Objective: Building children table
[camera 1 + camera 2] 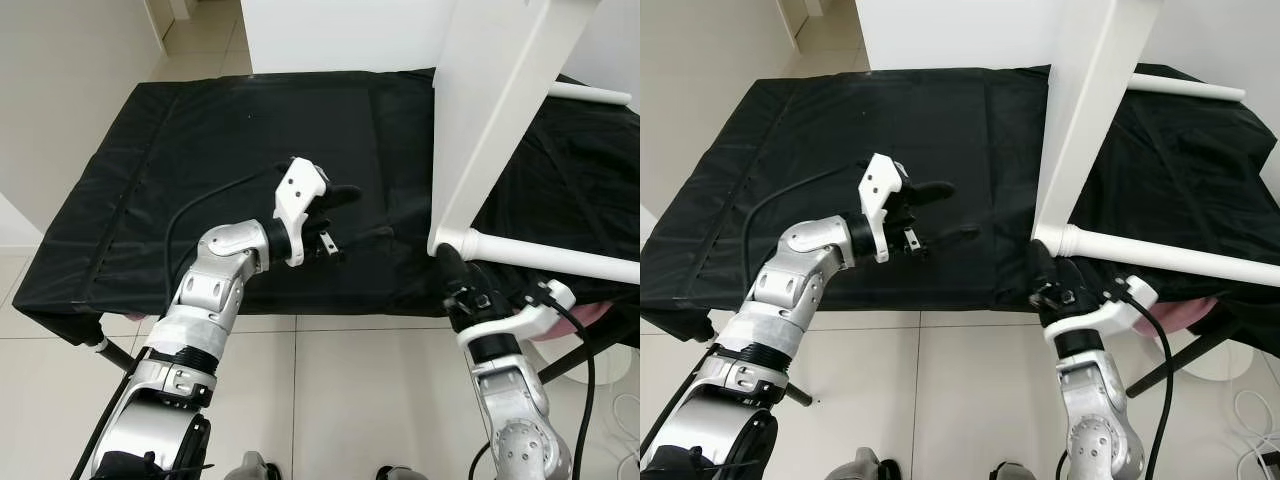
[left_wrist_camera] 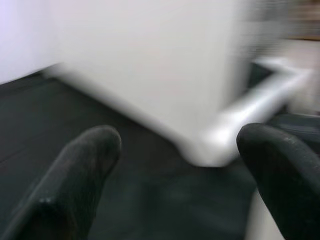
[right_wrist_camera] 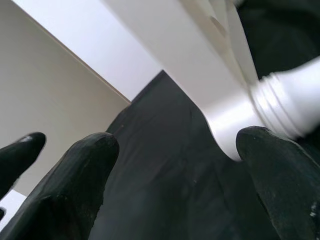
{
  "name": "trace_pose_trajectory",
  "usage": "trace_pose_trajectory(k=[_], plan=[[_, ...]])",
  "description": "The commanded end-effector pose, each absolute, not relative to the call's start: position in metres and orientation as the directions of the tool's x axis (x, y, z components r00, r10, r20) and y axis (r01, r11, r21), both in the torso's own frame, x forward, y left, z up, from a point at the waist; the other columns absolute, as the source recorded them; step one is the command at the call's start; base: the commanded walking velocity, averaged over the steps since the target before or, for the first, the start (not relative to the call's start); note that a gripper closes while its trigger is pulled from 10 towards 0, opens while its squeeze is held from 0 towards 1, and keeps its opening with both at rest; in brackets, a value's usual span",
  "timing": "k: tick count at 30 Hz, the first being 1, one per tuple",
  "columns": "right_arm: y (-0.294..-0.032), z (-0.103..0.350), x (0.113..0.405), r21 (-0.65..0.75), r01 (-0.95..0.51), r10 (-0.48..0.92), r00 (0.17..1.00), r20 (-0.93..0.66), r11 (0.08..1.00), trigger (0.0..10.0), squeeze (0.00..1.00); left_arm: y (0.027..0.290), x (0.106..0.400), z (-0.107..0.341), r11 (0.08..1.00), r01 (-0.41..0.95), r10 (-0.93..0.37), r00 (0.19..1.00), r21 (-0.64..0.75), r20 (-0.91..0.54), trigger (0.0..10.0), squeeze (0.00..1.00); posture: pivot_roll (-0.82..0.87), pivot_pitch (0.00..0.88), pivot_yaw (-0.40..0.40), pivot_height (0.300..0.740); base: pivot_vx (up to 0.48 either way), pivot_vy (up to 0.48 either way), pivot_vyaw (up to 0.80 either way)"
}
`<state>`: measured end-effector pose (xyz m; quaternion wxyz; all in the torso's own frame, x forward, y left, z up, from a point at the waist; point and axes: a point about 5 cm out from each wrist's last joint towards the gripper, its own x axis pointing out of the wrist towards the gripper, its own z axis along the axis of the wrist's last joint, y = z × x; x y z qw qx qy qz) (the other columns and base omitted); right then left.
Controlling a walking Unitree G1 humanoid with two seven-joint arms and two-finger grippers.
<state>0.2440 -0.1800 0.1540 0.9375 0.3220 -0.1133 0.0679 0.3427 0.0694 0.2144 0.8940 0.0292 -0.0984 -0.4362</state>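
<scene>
Black cloth [image 1: 200, 150] covered a low stand on pale tile floor [image 1: 330, 400], white tabletop [image 1: 490, 110] stood on edge at its right, leg [image 1: 560, 258] attached, left gripper [image 1: 335, 215] spread above cloth, right gripper [image 1: 455, 275] spread beside the leg joint.

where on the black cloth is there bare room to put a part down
The widest bare patch is the far left half of the black cloth, between its left edge and the left tool. A narrower strip lies between that tool and the white tabletop. It is crowded on the right, with the white leg and the right tool.
</scene>
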Motion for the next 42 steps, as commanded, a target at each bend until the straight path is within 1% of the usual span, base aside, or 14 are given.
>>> trace_pose_trajectory(k=[1, 4, 7, 9, 13, 14, 15, 17, 18, 19, 25, 30, 35, 42], plan=[[-0.177, 0.156, 0.246, 0.556, -0.199, 0.057, 0.963, 0.263, 0.807, 10.0, 0.00, 0.078, 0.344, 0.211, 0.681, 0.725, -0.731, 0.666, 0.101, 0.149, 10.0, 0.00, -0.07, 0.013, 0.070, 0.740, 0.000, 0.000, 0.00], [-0.175, 0.158, 0.248, 0.514, -0.204, 0.070, 0.961, 0.267, 0.834, 10.0, 0.00, 0.082, 0.344, 0.211, 0.705, 0.703, -0.708, 0.688, 0.094, 0.159, 10.0, 0.00, -0.08, 0.007, 0.066, 0.740, 0.000, 0.000, 0.00], [-0.170, 0.161, 0.251, 0.454, -0.219, 0.097, 0.956, 0.277, 0.864, 10.0, 0.00, 0.090, 0.343, 0.208, 0.748, 0.657, -0.662, 0.732, 0.087, 0.165, 10.0, 0.00, -0.07, 0.000, 0.058, 0.740, 0.000, 0.000, 0.00], [-0.166, 0.163, 0.254, 0.400, -0.225, 0.113, 0.952, 0.284, 0.888, 10.0, 0.00, 0.098, 0.343, 0.205, 0.793, 0.606, -0.607, 0.778, 0.060, 0.162, 10.0, 0.00, -0.07, 0.000, 0.052, 0.740, 0.000, 0.000, 0.00], [-0.154, 0.164, 0.259, 0.295, -0.196, 0.114, 0.955, 0.274, 0.935, 10.0, 0.00, 0.107, 0.334, 0.199, 0.845, 0.534, -0.528, 0.832, 0.012, 0.170, 10.0, 0.00, -0.07, 0.000, 0.033, 0.740, 0.000, 0.000, 0.00], [-0.154, 0.164, 0.259, 0.295, -0.196, 0.114, 0.955, 0.274, 0.935, 10.0, 0.00, 0.107, 0.334, 0.199, 0.845, 0.534, -0.528, 0.832, 0.012, 0.170, 10.0, 0.00, -0.07, 0.000, 0.033, 0.740, 0.000, 0.000, 0.00], [-0.148, 0.160, 0.260, 0.284, -0.184, 0.111, 0.960, 0.256, 0.941, 10.0, 0.00, 0.111, 0.328, 0.191, 0.873, 0.488, -0.480, 0.861, -0.005, 0.166, 10.0, 0.00, -0.07, 0.000, 0.020, 0.740, 0.000, 0.000, 0.00], [-0.146, 0.159, 0.260, 0.286, -0.179, 0.107, 0.963, 0.249, 0.941, 10.0, 0.00, 0.112, 0.325, 0.188, 0.883, 0.469, -0.460, 0.873, -0.024, 0.163, 10.0, 0.00, -0.07, 0.000, 0.020, 0.740, 0.000, 0.000, 0.00], [-0.144, 0.157, 0.260, 0.245, -0.168, 0.107, 0.964, 0.242, 0.955, 10.0, 0.00, 0.114, 0.322, 0.184, 0.890, 0.453, -0.442, 0.883, -0.043, 0.158, 10.0, 0.00, -0.06, 0.000, 0.014, 0.740, 0.000, 0.000, 0.00], [-0.143, 0.156, 0.260, 0.212, -0.160, 0.107, 0.965, 0.240, 0.964, 10.0, 0.00, 0.114, 0.321, 0.182, 0.894, 0.445, -0.433, 0.888, -0.055, 0.154, 10.0, 0.00, -0.06, 0.000, 0.014, 0.740, 0.000, 0.000, 0.00], [-0.140, 0.149, 0.260, 0.171, -0.139, 0.102, 0.973, 0.209, 0.975, 10.0, 0.00, 0.118, 0.315, 0.175, 0.908, 0.413, -0.399, 0.905, -0.075, 0.150, 10.0, 0.00, -0.06, 0.000, 0.003, 0.740, 0.000, 0.000, 0.00], [-0.140, 0.141, 0.261, 0.093, -0.063, 0.045, 0.982, 0.183, 0.994, 10.0, 0.00, 0.120, 0.300, 0.166, 0.922, 0.377, -0.359, 0.918, -0.090, 0.170, 10.0, 0.00, -0.06, 0.000, -0.013, 0.740, 0.000, 0.000, 0.00], [-0.142, 0.135, 0.264, 0.065, -0.015, 0.005, 0.987, 0.162, 0.998, 10.0, 0.00, 0.123, 0.292, 0.162, 0.934, 0.349, -0.331, 0.925, -0.074, 0.188, 10.0, 0.00, -0.05, 0.000, -0.019, 0.740, 0.000, 0.000, 0.00], [-0.139, 0.131, 0.266, 0.038, -0.019, 0.013, 0.988, 0.156, 0.999, 10.0, 0.00, 0.127, 0.289, 0.157, 0.940, 0.333, -0.315, 0.930, -0.072, 0.192, 10.0, 0.00, -0.05, 0.000, -0.021, 0.740, 0.000, 0.000, 0.00]])
